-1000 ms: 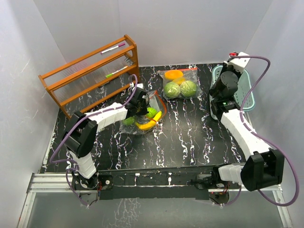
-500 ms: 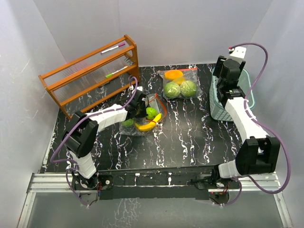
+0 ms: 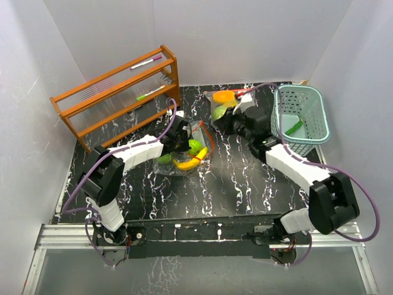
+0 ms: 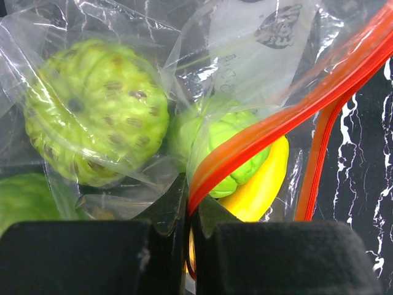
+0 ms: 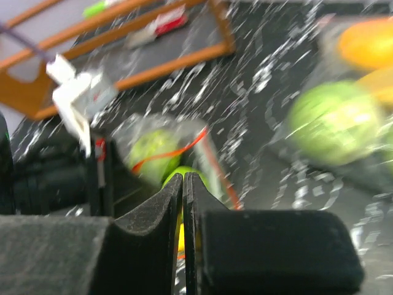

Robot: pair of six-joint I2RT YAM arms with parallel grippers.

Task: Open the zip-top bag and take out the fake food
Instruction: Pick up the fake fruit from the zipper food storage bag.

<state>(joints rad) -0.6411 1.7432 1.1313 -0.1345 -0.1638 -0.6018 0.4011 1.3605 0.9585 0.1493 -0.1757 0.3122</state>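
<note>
Left wrist view shows left gripper (image 4: 188,193) pinching zip-top bag (image 4: 245,43).

We see a brown wooden rack (image 3: 116,98) in the upper left of the top view. A pink and white pen (image 3: 146,62) lies on its top shelf. A green pen (image 3: 147,94) lies lower down. A pale green basket (image 3: 299,88) with holes sits at the upper right. Both stand on a black table (image 3: 233,184) with white streaks. White walls (image 3: 245,37) go around it.

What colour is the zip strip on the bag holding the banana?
Orange-red zip strip, clearest in the left wrist view.
</note>
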